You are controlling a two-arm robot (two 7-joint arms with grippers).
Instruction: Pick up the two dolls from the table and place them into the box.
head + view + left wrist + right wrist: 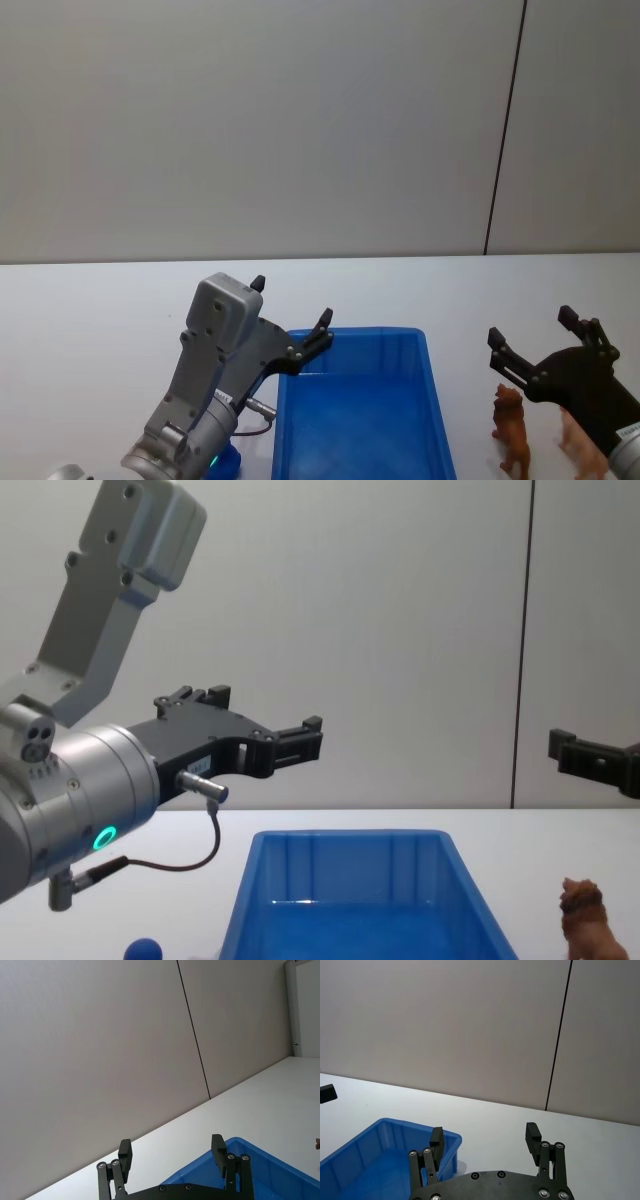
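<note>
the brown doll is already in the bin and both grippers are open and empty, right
No. The brown doll is not in the bin; it stands on the table right of it, as the head view shows. The left gripper and right gripper are open and empty.

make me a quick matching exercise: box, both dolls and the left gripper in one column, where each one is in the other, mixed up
Column A
1. box
2. brown doll
3. blue doll
4. left gripper

Column B
a. stands on the table, right of the box
b. on the table, left of the box, below the left arm
c. open, raised by the box's far left corner
d. sits between the two dolls

Pairs: 1-d, 2-a, 3-b, 4-c
</note>
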